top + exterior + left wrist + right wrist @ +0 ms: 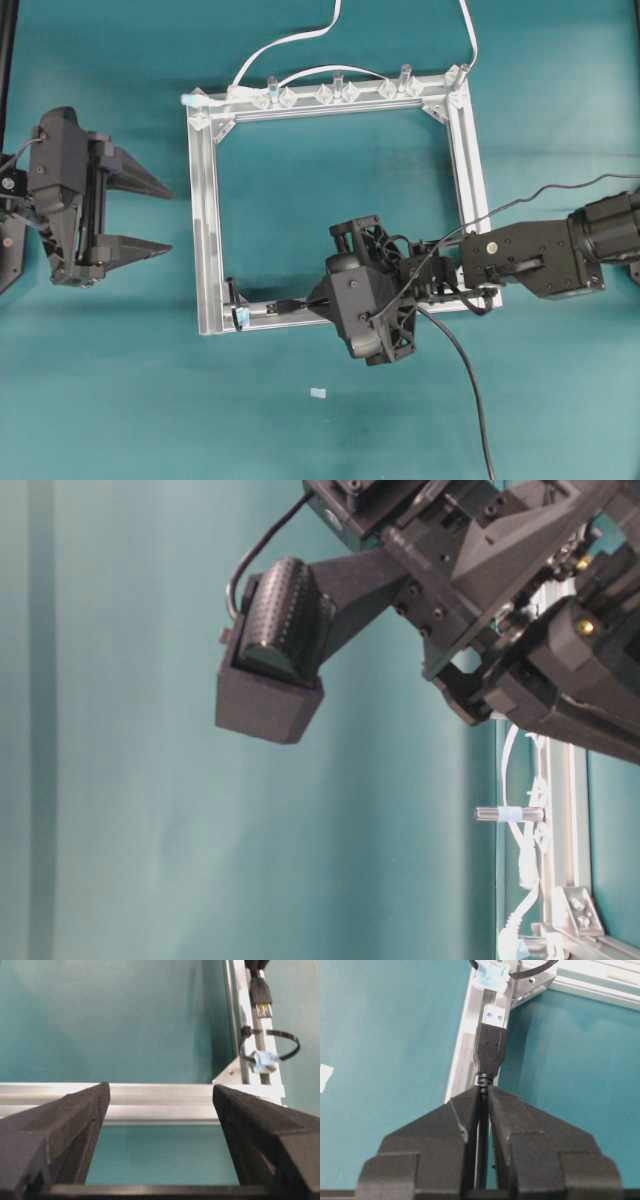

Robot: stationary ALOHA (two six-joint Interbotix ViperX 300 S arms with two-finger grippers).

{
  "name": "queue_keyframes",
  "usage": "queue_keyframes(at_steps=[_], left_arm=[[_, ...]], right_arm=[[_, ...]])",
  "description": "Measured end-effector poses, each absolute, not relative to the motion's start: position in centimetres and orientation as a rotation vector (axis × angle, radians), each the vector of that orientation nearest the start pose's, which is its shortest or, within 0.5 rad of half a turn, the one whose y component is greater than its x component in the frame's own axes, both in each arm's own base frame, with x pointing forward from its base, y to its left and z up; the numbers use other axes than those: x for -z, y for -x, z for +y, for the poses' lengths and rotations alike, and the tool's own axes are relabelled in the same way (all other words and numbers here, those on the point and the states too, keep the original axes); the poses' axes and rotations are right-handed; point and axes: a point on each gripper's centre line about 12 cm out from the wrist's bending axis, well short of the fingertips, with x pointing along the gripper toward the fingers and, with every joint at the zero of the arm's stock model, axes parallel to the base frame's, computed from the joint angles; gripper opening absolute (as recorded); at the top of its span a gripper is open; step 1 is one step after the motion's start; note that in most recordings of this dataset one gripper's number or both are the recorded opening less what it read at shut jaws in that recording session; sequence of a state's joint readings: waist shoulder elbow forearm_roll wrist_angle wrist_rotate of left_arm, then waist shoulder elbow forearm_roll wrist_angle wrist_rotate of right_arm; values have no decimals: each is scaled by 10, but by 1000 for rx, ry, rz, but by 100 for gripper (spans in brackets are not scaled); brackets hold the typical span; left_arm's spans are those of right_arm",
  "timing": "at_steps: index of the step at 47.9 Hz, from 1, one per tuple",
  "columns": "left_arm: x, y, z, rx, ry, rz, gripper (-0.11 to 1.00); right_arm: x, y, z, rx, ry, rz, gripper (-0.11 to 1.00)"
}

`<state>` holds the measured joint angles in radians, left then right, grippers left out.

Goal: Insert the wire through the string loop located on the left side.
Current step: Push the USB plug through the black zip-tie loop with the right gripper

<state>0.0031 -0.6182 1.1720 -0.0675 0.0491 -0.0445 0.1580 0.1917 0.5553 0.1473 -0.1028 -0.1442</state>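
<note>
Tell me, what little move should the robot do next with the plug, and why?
Probably nudge the right pincer forward along the metal frame toward the string loop. It is shut on the wire, whose plug points at the loop's pale-blue tab but hasn't reached it. The left pincer waits open, away from the frame.

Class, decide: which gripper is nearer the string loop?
Right. The right gripper holds the wire just short of the string loop; the left gripper waits outside the frame.
</note>
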Motion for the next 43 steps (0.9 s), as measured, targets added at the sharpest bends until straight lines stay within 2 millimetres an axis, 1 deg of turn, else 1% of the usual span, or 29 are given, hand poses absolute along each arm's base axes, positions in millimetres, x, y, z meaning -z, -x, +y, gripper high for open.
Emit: queue_keyframes(at_steps=[13,25,43], left_arm=[[-180,-226,-4,-22,128,617,84],[-179,-226,-9,-5,125,626,84],[-178,-224,-12,10,120,640,84]], right_arm=[[-137,-427,64,-131,52,630,10],[-147,-438,66,-131,49,593,9],[-141,-452,66,-129,48,593,9]])
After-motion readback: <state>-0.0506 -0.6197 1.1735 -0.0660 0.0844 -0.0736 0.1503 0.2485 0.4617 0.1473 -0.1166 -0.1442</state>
